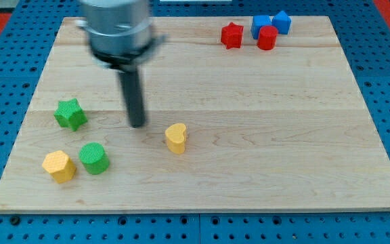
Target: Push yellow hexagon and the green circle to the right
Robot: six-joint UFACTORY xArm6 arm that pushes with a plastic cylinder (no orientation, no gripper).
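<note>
my tip (137, 124) carries no fingers and holds nothing. it stands above and right of the yellow hexagon (59, 166) and green circle (94, 158), which sit close together at the tabletop's (263, 169) lower left. recommend circling left of the hexagon, then pushing right through both.
</note>
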